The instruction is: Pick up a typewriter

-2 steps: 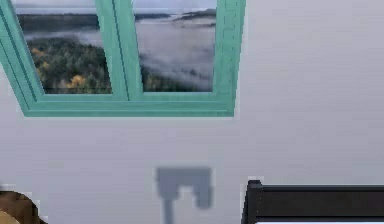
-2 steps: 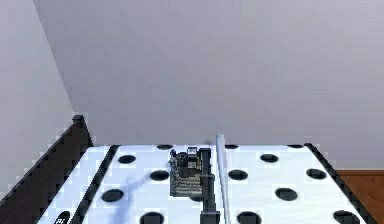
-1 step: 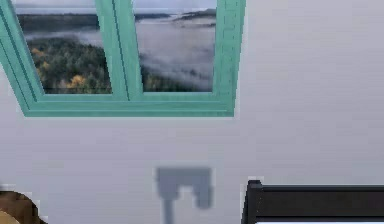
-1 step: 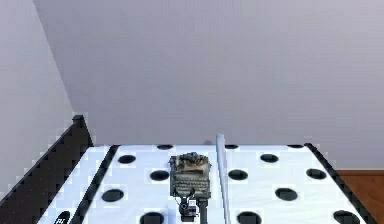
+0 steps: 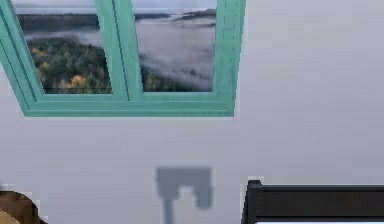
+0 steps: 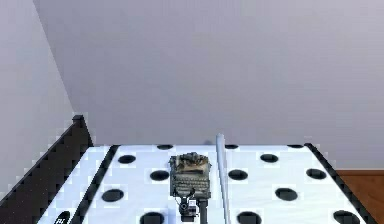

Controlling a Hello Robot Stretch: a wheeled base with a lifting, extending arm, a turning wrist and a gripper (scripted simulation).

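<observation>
The end effector point(image 6: 193, 203) comes up from the arm side view's bottom edge, and its dark fingers point(image 6: 186, 206) end right at the near edge of the typewriter point(image 6: 190, 173). How wide the fingers stand cannot be told. Whether they have hold of anything cannot be told either, since the typewriter lies on the bed point(image 6: 300, 175) directly behind them. Touch or a gap between fingers and machine is also unclear. The typewriter is a small grey-brown block just beyond the end effector, its rows of keys and the roller on top visible.

Just right of it, a pale thin rod point(image 6: 221, 160) lies on the white, black-dotted cover; what it is cannot be told. Far left of the end effector runs the bed's dark end board point(image 6: 55, 170), cut off at the bottom edge.

In the forward view, a teal-framed window point(image 5: 125, 50) is cut off at the top, and a brown object point(image 5: 15, 208) shows partly in the bottom left corner.
</observation>
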